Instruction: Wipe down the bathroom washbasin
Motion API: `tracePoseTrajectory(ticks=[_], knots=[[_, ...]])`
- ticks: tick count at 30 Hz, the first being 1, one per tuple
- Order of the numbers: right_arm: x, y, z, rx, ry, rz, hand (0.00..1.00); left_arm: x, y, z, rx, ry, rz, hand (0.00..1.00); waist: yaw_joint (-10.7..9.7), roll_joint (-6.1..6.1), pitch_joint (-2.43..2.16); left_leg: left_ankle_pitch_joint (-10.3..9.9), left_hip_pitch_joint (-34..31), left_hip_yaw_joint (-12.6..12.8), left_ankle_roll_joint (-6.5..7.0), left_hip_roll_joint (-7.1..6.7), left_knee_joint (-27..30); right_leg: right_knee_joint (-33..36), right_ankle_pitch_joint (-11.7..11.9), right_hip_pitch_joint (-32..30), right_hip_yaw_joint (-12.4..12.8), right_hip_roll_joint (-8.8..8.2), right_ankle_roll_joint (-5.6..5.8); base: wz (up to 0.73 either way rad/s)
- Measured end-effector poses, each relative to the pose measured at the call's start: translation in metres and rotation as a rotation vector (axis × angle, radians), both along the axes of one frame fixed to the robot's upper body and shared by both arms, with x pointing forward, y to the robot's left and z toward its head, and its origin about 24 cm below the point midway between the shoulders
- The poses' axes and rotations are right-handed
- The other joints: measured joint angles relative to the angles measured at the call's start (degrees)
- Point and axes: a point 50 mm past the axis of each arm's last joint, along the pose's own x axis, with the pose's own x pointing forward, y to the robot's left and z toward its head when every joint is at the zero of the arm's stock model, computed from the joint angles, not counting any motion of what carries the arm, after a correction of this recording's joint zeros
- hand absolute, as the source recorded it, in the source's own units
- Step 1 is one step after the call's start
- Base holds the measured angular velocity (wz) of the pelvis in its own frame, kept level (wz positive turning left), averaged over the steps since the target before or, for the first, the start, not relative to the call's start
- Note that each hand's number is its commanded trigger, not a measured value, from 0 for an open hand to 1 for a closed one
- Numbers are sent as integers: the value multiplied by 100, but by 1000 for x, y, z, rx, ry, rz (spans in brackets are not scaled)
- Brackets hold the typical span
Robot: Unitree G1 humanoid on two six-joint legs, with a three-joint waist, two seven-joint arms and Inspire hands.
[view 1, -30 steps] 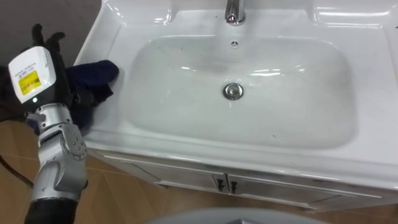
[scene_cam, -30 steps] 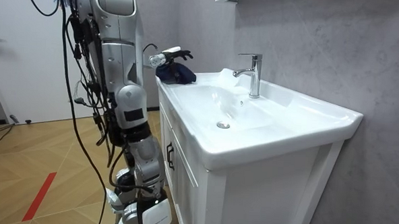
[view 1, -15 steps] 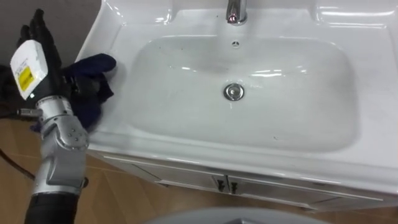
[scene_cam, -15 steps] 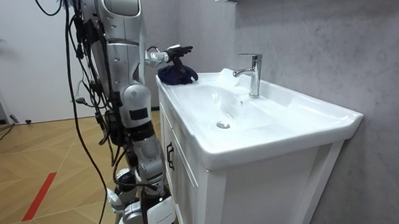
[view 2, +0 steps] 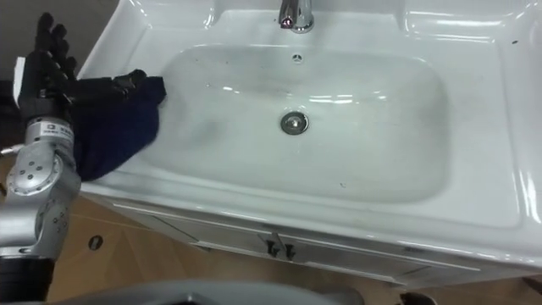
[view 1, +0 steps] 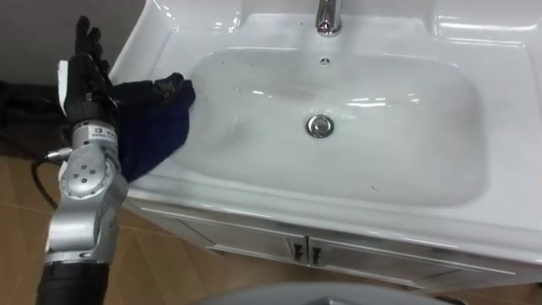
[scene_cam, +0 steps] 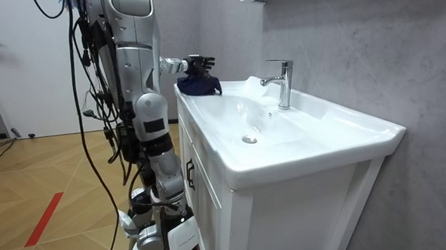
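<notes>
The white basin [view 1: 339, 222] lies in front of me, with a drain [view 1: 319, 125] in the middle of its bowl and a chrome tap [view 1: 328, 17] at the back. A dark blue cloth [view 1: 151, 127] lies over the left rim. Its right edge reaches into the bowl and its lower part lies near the front edge. My left hand [view 1: 83, 76] stands edge-on just left of the cloth, fingers straight and pointing away, palm side against it. In the room view my left hand [scene_cam: 198, 62] is stretched out just over the cloth [scene_cam: 198, 85] at the vanity's far corner.
Below the basin is a white cabinet with two door handles [view 1: 301, 250]. Wooden floor [view 1: 169, 271] shows at the lower left. A grey wall [scene_cam: 362, 48] backs the vanity. I stand at the cabinet's front, toward its left end.
My left hand has moved right toward the bowl and turned edge-on. The cloth has gone with it and now spreads further over the rim, into the bowl's left edge.
</notes>
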Motion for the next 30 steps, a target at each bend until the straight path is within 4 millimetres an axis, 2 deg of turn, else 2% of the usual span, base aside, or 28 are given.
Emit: tracePoseTrajectory(ticks=[7,9,15,21,25,30], knots=[[0,2,-1,0,-18,-22,0,-1,1,2,13,-26,-5,0,40,29,8,0,8,22,0,3,-13,0,-1,-17,21,2,0,0],[0,4,-1,6,-24,-19,0,-2,5,3,63,-23,10,0,40,69,-14,0,10,19,0,2,-11,-3,-1,-13,24,11,0,-2],[-5,3,-1,4,-25,-50,0,-7,24,20,386,-61,163,0,39,109,-12,0,43,10,0,-5,-8,-2,-1,19,4,3,1,0],[-12,3,-2,0,-1,-59,0,-13,35,43,525,-182,328,0,49,118,8,-1,87,11,1,-4,-8,-26,-4,74,16,-5,3,0],[-15,2,-1,-23,5,-63,0,-20,49,50,531,-230,483,0,177,180,24,0,80,9,0,-7,-12,-22,-4,65,19,-5,4,1],[-15,-2,0,-37,7,-38,0,-36,74,58,533,-254,670,0,448,200,-7,0,18,-4,0,-12,-10,1,-26,-9,-16,-8,3,0]])
